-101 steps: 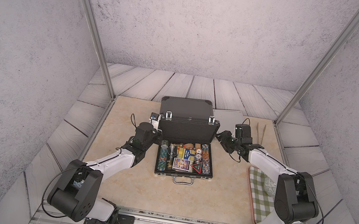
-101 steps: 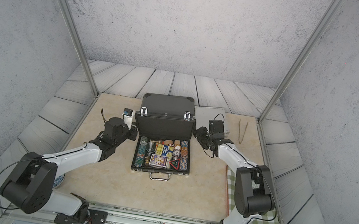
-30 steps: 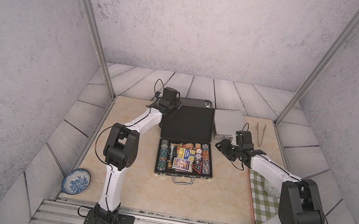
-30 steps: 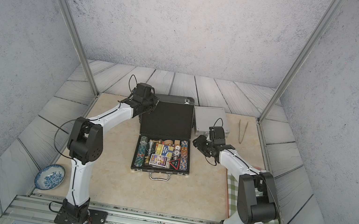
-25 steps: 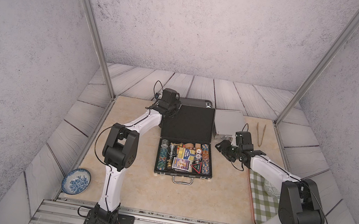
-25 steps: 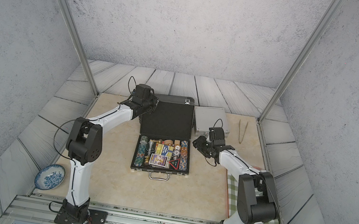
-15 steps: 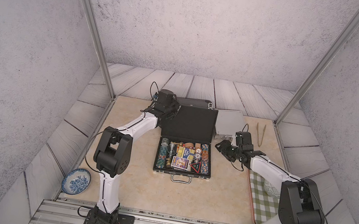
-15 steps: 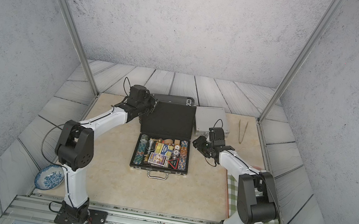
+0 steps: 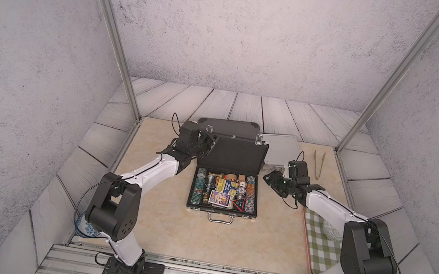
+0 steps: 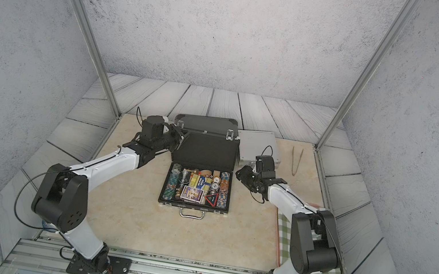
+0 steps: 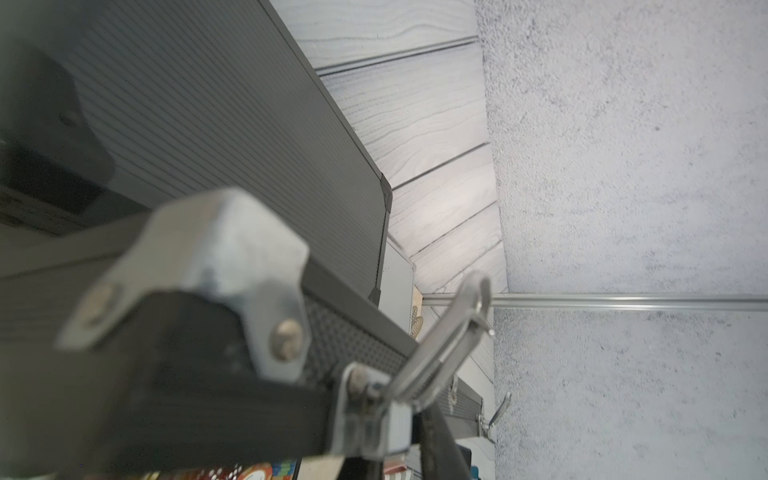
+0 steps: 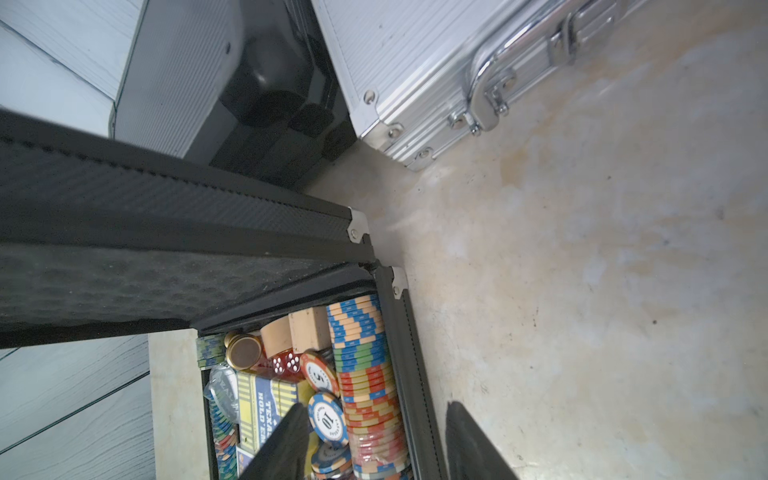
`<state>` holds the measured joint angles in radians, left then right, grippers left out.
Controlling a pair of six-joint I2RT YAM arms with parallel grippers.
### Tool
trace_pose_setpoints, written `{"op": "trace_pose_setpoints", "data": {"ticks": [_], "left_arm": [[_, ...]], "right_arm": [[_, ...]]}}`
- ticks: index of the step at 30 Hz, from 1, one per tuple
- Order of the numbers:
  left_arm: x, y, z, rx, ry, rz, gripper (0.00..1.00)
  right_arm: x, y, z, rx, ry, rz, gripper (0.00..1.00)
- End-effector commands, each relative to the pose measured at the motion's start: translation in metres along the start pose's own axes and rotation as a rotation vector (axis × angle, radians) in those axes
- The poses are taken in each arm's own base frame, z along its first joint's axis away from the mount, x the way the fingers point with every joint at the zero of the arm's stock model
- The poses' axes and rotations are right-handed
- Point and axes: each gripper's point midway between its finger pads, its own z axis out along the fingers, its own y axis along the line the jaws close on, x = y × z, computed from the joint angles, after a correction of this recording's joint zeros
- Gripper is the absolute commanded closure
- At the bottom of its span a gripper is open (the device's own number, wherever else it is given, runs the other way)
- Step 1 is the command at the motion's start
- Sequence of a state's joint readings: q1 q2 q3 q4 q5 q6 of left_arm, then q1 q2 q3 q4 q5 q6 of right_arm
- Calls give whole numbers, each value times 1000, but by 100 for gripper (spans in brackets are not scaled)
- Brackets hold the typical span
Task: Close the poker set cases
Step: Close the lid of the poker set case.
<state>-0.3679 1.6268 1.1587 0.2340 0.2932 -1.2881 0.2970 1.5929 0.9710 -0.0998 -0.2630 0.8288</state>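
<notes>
Left gripper (image 9: 209, 143): jaws narrow, pinched on the upper left corner of the lid (image 9: 234, 155) of the black case (image 9: 221, 211). The left wrist view was blurred but showed that metal-capped corner right at the camera. The lid stood up from the hinge, roughly upright, with its foam lining facing the front.

Right gripper (image 9: 272, 179): jaws about half apart with nothing between them, hovering just beside the case's right wall near the back corner.

The black case sat mid-table, open. Its base was packed with chips (image 9: 251, 194), a card box (image 9: 220, 198) and red dice (image 12: 286, 363). Its handle (image 9: 220, 218) faced the front.

The dark-grey ribbed case (image 9: 229, 125) lay flat and closed directly behind the lid. The silver case (image 9: 279, 150) was also closed, just beside the grey one on the right and behind the right gripper.

Tongs (image 9: 317, 164) lay far right at the back. A checked cloth (image 9: 323, 245) was under the right arm. A patterned bowl (image 9: 83, 225) sat by the left arm's elbow at the edge of the table (image 9: 224, 244).
</notes>
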Motion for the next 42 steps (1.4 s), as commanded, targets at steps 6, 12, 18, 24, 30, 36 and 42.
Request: {"op": "trace_pose_setpoints", "data": {"ticks": [6,12,18,24,30,36,42], "left_arm": [[37,53,-33,-148,71,90,100],[67,78,-52,-241,141,143,100],[81,108,-69,-307,150,122,100],[86,124,-82,-354,163,135,94],[94,137,-94,-393,196,146,83],[94,148,-111,-440,178,156,66],[96,161,-130,-516,195,190,63]], "right_arm": [[-9,9,-13,-19,-46,1,45],[-9,11,-14,-30,-48,12,45],[-7,13,-14,-45,-41,21,45],[1,15,-14,-78,-19,39,45],[14,18,-16,-116,4,56,45],[17,30,-15,-179,30,97,45],[22,25,-13,-163,41,98,45]]}}
